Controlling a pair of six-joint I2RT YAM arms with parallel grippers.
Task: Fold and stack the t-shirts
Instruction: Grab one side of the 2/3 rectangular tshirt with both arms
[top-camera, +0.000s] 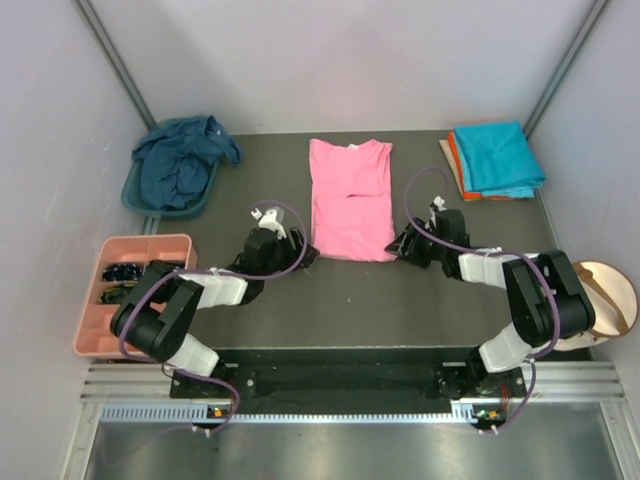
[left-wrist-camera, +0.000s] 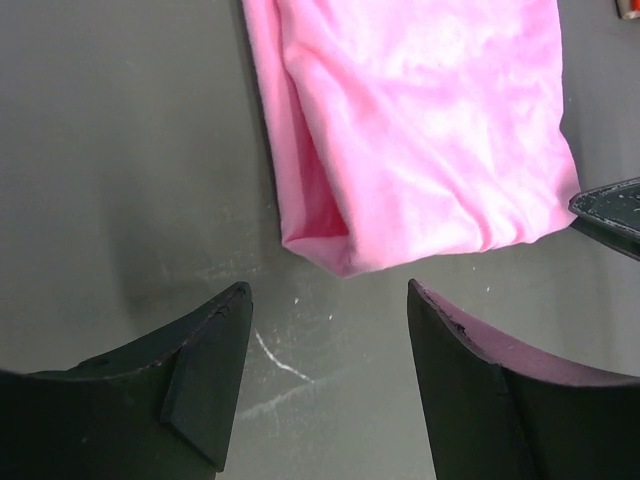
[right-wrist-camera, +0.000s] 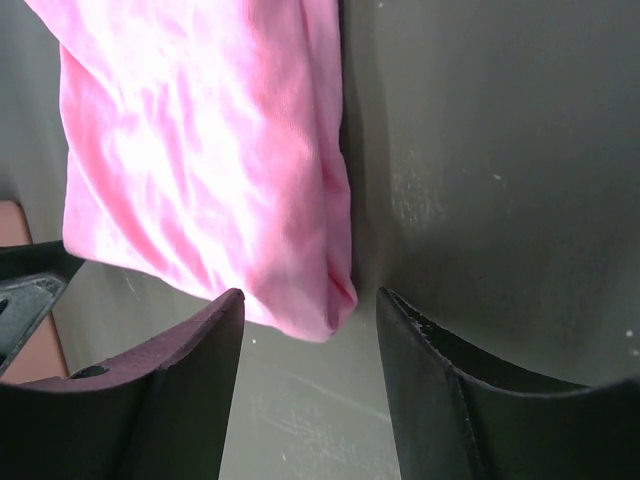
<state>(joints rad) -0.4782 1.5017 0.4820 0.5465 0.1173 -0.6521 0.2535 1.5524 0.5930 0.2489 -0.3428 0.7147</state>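
Note:
A bright pink t-shirt (top-camera: 348, 200) lies flat mid-table, folded lengthwise into a strip. My left gripper (top-camera: 308, 255) stands open just short of its near left corner, with bare table between the fingers (left-wrist-camera: 330, 300). My right gripper (top-camera: 397, 245) is open at the near right corner, and that corner of the pink shirt (right-wrist-camera: 200, 150) pokes in between the fingertips (right-wrist-camera: 310, 300). A dark navy t-shirt (top-camera: 180, 160) is bunched in the teal basin. A folded turquoise t-shirt (top-camera: 497, 158) rests on an orange one (top-camera: 456, 155) at the back right.
The teal basin (top-camera: 135, 195) sits at the back left. A salmon compartment tray (top-camera: 130, 290) with small dark parts stands by the left arm. A round wooden object (top-camera: 610, 295) lies off the table's right edge. White walls close in the back and sides.

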